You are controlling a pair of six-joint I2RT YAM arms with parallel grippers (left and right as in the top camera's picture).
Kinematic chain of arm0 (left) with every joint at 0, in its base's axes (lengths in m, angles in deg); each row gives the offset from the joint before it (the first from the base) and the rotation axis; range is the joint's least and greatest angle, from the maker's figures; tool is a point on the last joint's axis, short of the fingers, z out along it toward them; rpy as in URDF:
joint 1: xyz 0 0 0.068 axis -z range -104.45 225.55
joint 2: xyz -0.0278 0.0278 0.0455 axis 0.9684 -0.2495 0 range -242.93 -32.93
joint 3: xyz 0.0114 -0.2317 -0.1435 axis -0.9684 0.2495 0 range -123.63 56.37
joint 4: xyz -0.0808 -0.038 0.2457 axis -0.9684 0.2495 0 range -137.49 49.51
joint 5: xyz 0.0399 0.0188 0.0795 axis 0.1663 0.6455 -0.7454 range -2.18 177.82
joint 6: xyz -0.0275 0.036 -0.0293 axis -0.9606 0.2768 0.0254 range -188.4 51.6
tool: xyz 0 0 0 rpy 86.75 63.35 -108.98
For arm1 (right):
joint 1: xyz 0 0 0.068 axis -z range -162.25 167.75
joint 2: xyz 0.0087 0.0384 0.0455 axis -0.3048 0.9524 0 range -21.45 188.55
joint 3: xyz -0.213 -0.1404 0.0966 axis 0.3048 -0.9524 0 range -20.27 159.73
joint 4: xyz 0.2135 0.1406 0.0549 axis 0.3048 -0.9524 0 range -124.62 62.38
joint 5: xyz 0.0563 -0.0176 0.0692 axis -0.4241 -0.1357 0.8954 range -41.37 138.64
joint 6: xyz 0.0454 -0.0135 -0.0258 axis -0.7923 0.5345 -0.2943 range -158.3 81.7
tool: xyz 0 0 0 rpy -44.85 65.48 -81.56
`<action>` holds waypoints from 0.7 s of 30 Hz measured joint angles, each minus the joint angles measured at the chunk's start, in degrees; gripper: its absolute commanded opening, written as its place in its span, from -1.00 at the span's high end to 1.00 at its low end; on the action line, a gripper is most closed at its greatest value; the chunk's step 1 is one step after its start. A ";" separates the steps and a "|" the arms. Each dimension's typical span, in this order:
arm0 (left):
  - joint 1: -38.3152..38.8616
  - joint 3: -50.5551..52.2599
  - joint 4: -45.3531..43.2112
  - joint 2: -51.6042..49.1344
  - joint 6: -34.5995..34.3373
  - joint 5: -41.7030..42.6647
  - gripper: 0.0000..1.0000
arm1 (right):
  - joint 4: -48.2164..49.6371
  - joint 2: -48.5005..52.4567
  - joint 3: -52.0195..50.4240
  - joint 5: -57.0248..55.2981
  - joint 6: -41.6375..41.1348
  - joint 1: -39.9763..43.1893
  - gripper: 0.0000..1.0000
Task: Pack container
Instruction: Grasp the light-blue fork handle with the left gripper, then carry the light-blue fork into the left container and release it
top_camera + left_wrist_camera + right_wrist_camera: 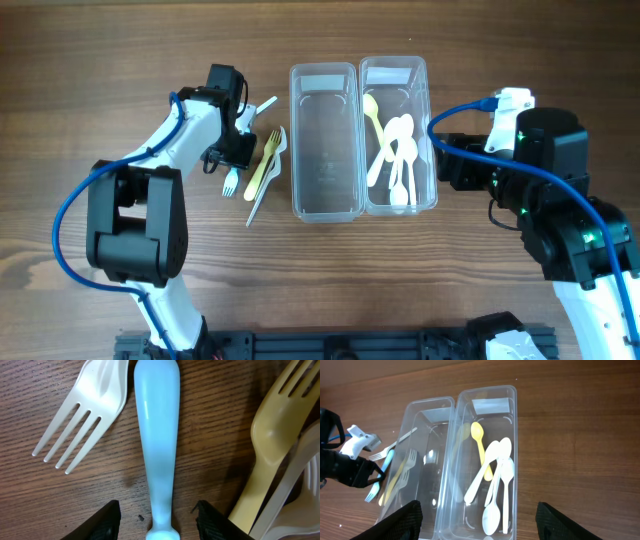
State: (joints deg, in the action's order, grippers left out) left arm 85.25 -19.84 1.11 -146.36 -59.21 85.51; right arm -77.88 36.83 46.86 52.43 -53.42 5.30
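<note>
1. I read this as a robot test bench in a lab rather than a lived-in kitchen.
2. My left arm (pixel 135 215) and right arm (pixel 560 200) stand at a wood-grain table (pixel 60 60), and a loose blue cable (pixel 65 215) loops along each.
3. A black mounting rail (pixel 330 345) runs along the near edge.
4. The props look staged: two clear plastic tubs (pixel 322 150) sit side by side, with disposable forks (pixel 262 165) and spoons (pixel 400 160).
5. The table fills every view, so I cannot see the room beyond it.
</note>
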 measured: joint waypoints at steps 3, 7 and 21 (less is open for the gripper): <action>0.00 -0.04 0.00 -0.83 0.00 -0.02 0.00 | -0.04 0.00 0.00 0.00 0.00 0.00 -0.43; -0.04 -0.66 0.00 -2.60 0.07 -0.02 0.25 | -0.11 0.00 0.00 0.00 0.00 0.00 -0.44; 0.00 -1.99 5.27 -2.84 0.66 -1.11 0.92 | -0.07 0.00 0.00 0.00 -0.44 0.00 -0.44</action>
State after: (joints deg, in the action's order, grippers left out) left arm 85.25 -21.83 6.37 -149.20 -58.55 84.40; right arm -77.95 36.83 46.86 52.43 -53.85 5.30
